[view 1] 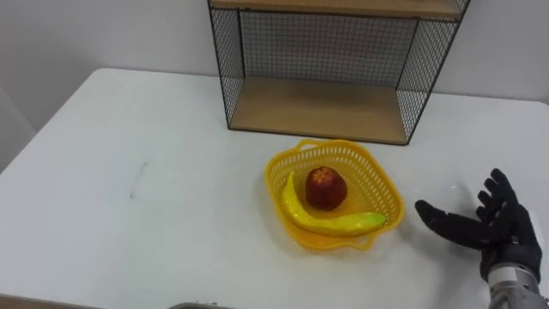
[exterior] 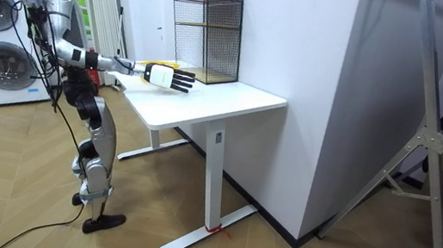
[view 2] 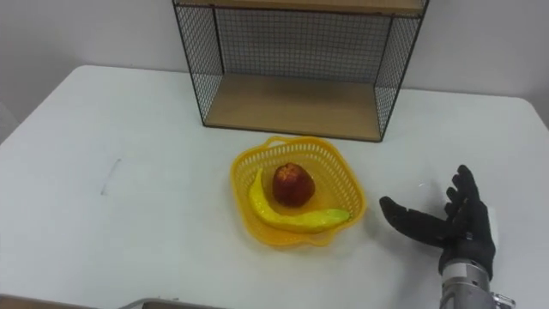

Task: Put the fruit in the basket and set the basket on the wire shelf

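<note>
Showing at the lower right of the left eye view, the right hand (view 1: pixel 496 230) had its dark fingers straight and spread apart, with the thumb pointing toward the middle of the frame. It held nothing. Whether the palm rested on the white table (view 1: pixel 129 189) or hung just above it could not be told. A strip of bare tabletop lay between the thumb tip and the nearest object, so the hand touched none of the task's things.

That nearest object was the yellow basket (view 1: pixel 330 241), just left of the hand and a little right of the frame's centre. It sat flat on the table. Inside it lay both fruits. The red apple (view 1: pixel 326 187) sat near the middle, and the banana (view 1: pixel 330 221) curved round the apple's left and lower sides, its greenish tip toward the right rim. The two fruits lay close together.

Above the basket, at the top centre of the frame, stood the wire shelf (view 1: pixel 317 110), a black mesh frame with wooden boards. Its lower board was bare and its open front faced down the frame. The basket stood near the shelf but apart from it, in front of the opening.

In the room view the robot stood upright at the table's end on the room view's left, right arm stretched out level over the tabletop.
</note>
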You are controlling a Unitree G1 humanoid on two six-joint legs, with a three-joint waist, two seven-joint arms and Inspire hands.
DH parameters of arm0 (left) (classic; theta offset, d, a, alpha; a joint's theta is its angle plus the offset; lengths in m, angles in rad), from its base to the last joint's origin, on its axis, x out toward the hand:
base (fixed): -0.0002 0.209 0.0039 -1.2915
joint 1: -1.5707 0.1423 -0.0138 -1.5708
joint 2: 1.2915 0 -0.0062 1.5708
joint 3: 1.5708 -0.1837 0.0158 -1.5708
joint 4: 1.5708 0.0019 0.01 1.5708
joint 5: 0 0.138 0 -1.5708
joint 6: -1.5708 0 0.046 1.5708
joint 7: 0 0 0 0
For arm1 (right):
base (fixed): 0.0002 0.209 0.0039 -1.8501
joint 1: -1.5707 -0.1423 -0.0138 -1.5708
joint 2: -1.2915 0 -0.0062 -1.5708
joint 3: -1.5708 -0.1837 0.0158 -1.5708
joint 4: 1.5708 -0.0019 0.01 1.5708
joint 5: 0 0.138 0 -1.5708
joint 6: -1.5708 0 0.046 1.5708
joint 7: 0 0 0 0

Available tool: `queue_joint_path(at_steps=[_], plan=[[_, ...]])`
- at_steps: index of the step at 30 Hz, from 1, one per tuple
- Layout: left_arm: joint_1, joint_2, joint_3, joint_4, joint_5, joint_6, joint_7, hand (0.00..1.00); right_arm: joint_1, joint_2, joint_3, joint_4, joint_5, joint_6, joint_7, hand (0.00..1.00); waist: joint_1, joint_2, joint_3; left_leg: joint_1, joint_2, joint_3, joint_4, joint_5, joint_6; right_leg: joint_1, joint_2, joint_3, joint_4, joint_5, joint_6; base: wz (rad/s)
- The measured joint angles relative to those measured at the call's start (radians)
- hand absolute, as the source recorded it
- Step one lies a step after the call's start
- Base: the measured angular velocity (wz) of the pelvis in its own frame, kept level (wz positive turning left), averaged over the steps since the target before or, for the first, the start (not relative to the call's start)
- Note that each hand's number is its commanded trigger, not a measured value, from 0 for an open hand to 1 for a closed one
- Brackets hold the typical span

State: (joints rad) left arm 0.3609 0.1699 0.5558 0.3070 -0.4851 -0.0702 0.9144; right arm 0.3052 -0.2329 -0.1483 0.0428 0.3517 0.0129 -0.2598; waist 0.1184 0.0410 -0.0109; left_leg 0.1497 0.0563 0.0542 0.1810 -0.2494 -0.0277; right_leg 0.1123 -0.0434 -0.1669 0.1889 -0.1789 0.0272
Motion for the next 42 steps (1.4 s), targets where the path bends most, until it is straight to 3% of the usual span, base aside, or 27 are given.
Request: queue_joint_path(at_steps=[5,9,12,17,20,25,28,32,37,42], plan=[[0.002,0.001,0.006,-0.143,0.035,-0.040,0.087,0.00,0.012,0.001,-0.012,-0.013,0.003,-0.002,-0.014,0.00,-0.001,-0.001,-0.0014,-0.001,0.000,-0.001,0.003,0.000,0.000,-0.005,-0.001,0.000,-0.001,0.000,0.001,0.00],[-0.018,0.005,0.032,-0.222,0.149,-0.064,0.119,0.00,0.017,0.001,-0.036,-0.011,-0.006,-0.012,-0.021,0.00,-0.001,0.002,-0.0014,0.004,-0.001,-0.002,0.006,0.000,0.000,0.006,0.000,0.002,-0.001,-0.001,0.001,0.00],[-0.018,0.005,0.027,-0.298,0.216,-0.086,0.119,0.00,0.023,0.001,-0.040,-0.011,-0.011,-0.036,-0.017,0.00,-0.008,-0.001,0.0010,0.001,-0.001,-0.007,0.010,0.000,0.000,0.010,-0.001,-0.004,-0.003,-0.001,0.001,0.04],[-0.023,0.005,-0.019,-0.367,0.222,-0.123,0.076,0.00,0.024,0.002,-0.040,-0.011,0.030,-0.065,0.026,0.00,-0.031,-0.004,0.0093,-0.006,-0.003,-0.014,0.017,0.000,0.000,0.014,-0.004,-0.016,-0.003,-0.002,0.002,0.08],[-0.022,0.005,-0.088,-0.399,0.222,-0.129,0.033,0.00,0.025,0.003,-0.031,-0.012,0.078,-0.074,0.049,0.00,-0.032,-0.003,0.0092,-0.006,-0.004,-0.015,0.017,0.000,0.000,0.008,-0.004,-0.016,-0.003,-0.002,0.002,0.00],[-0.022,0.004,-0.197,-0.472,0.222,-0.133,-0.101,0.00,0.024,0.065,-0.022,-0.014,0.165,-0.090,0.131,0.00,-0.038,-0.011,0.0069,-0.006,-0.005,-0.014,0.016,0.000,0.001,0.008,-0.004,-0.011,-0.003,-0.001,0.002,0.00],[-0.027,0.004,-0.255,-0.496,0.222,-0.133,-0.183,0.00,0.024,0.074,-0.006,-0.012,0.203,-0.090,0.173,0.00,-0.045,-0.017,0.0072,-0.008,-0.006,-0.014,0.018,0.000,0.001,0.009,-0.006,-0.011,-0.001,-0.001,0.002,0.00],[-0.028,0.003,-0.299,-0.497,0.193,-0.133,-0.272,0.00,0.024,0.081,0.017,-0.006,0.217,-0.090,0.199,0.00,-0.056,-0.016,0.0098,-0.006,-0.006,-0.014,0.018,0.001,0.002,0.010,-0.006,-0.010,-0.001,-0.001,0.003,0.00],[-0.028,-0.013,-0.360,-0.494,0.161,-0.133,-0.426,0.00,0.024,0.087,0.040,0.004,0.254,-0.091,0.244,0.00,-0.058,-0.027,0.0193,-0.004,-0.006,-0.007,0.017,0.000,0.002,0.007,-0.005,-0.002,-0.002,-0.001,0.003,-0.03],[-0.042,-0.039,-0.413,-0.440,0.152,-0.134,-0.523,0.00,0.008,0.093,0.056,0.005,0.311,-0.091,0.280,0.00,-0.058,-0.032,0.0197,-0.006,-0.007,-0.006,0.020,0.000,0.002,0.008,-0.005,0.000,-0.002,-0.001,0.004,0.00]])
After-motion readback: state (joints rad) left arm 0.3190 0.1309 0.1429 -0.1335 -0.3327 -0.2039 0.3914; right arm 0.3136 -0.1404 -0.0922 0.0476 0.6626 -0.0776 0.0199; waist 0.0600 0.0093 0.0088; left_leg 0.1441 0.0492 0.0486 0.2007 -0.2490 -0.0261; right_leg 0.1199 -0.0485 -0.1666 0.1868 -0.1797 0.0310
